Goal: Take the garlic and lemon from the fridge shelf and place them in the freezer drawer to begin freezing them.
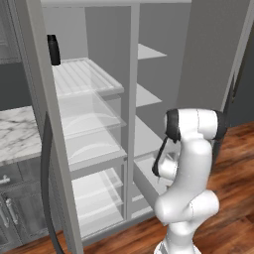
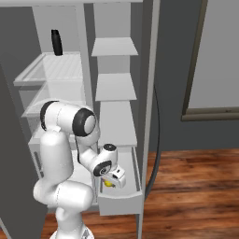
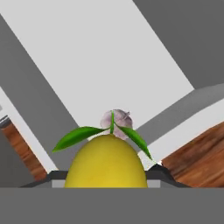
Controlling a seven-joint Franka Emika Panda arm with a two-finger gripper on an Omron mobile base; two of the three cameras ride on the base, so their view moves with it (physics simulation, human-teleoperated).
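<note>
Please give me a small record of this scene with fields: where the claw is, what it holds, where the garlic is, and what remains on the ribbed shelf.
claw position: claw low over the open freezer drawer
claw state: shut on the lemon
lemon: yellow, with green leaves on top, between the fingers
garlic: garlic lies on the drawer floor just beyond the lemon
fridge shelf: fridge shelf carries a dark bottle at its back
task stage: garlic looks placed; lemon not yet released

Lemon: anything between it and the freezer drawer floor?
Nothing visible. The gripper holds the lemon inside the open freezer drawer. The garlic already lies on the drawer floor beyond it, apparently not under it.
</note>
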